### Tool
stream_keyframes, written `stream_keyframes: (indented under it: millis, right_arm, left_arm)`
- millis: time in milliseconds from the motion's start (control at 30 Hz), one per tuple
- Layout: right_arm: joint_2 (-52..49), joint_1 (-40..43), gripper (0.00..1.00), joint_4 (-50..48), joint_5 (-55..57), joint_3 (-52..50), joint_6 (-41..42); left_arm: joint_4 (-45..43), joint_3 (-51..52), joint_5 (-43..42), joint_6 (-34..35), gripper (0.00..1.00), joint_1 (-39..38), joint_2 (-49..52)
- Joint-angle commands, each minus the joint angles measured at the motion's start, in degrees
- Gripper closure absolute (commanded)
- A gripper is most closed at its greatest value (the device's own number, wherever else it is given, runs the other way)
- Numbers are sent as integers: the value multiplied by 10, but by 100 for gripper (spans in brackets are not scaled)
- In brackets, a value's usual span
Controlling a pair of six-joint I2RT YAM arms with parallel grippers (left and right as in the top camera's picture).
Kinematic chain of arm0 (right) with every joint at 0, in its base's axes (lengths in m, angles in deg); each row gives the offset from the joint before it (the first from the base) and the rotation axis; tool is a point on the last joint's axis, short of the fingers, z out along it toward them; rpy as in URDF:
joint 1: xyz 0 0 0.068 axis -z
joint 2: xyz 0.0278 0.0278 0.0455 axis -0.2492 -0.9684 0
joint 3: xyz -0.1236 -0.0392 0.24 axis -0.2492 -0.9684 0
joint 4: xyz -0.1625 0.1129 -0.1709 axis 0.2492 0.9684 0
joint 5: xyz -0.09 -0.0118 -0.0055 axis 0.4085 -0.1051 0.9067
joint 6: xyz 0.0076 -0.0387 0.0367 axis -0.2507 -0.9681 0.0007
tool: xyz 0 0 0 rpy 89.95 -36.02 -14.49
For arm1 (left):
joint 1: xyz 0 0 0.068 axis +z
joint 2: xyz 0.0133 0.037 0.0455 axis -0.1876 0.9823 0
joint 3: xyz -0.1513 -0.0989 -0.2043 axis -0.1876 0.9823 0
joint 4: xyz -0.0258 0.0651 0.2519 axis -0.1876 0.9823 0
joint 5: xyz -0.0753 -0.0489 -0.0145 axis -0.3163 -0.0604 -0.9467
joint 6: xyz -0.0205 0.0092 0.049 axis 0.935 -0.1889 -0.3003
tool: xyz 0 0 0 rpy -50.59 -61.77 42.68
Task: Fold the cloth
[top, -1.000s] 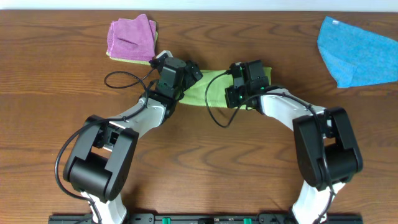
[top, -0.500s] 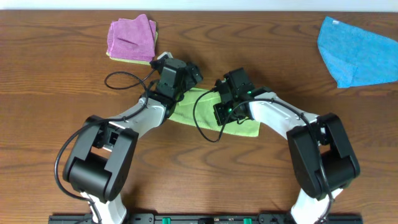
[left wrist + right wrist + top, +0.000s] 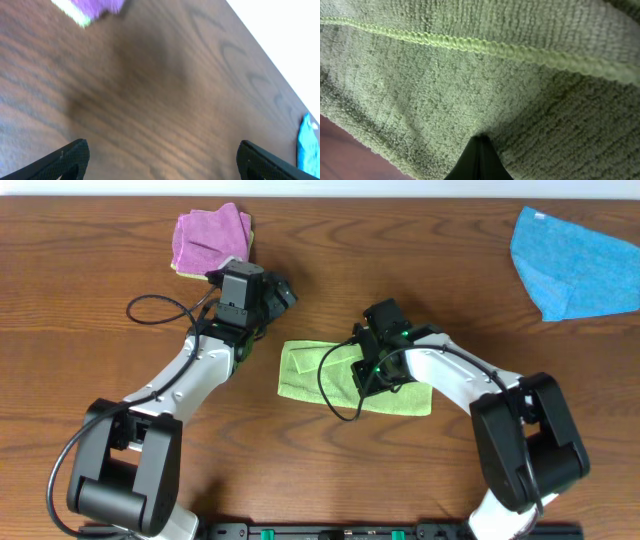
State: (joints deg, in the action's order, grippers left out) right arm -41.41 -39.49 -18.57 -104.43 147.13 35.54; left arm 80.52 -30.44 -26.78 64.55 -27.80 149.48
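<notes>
The cloth (image 3: pixel 300 365) is seen lying flat on the table (image 3: pixel 100 260) as an apparently doubled strip, directly beneath the right fingers (image 3: pixel 478 159). These are shut together, with their tips pressed into the pile; whether a layer is pinched between them cannot be told. The left fingers (image 3: pixel 75 154) are spread wide over bare wood, well apart from the cloth. The cloth is judged light, limp and grippy, unlikely to slip or be harmed. A hold is best taken at a hemmed corner, with both layers pinched together.
</notes>
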Motion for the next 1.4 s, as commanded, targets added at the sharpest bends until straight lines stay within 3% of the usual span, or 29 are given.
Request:
stream_keyframes:
  millis: [0, 133, 167, 200, 233, 367, 600, 800, 1133, 1367]
  right_arm:
    - [25, -2, 99, -5, 33, -14, -7]
    - [87, -2, 98, -6, 33, -14, -7]
    - [99, -2, 86, -5, 30, -14, -7]
    - [129, -2, 34, -1, 19, -14, 2]
    - [145, -2, 9, 3, 19, -14, 10]
    - [195, -2, 5, 19, 25, -15, 50]
    - [208, 0, 10, 79, 62, -16, 83]
    - [208, 7, 11, 80, 87, -16, 98]
    - [284, 114, 9, 85, 85, -16, 97]
    - [348, 174, 6, 101, 86, -16, 62]
  left_arm:
    - [18, -11, -59, -12, 5, 0, -16]
    - [104, -11, -106, -1, 5, 1, -53]
    - [122, -11, -117, 8, 5, 1, -61]
    - [141, -11, -149, 23, 5, 0, -77]
    - [150, -11, -170, 34, 5, -1, -84]
    - [201, -11, -209, 96, 5, -19, -86]
    - [251, -11, -139, 49, 5, -93, -79]
    - [284, -2, -68, 32, 5, -109, -55]
    - [156, 0, -76, 5, 5, -111, 47]
    - [104, 0, -79, 10, 5, -111, 58]
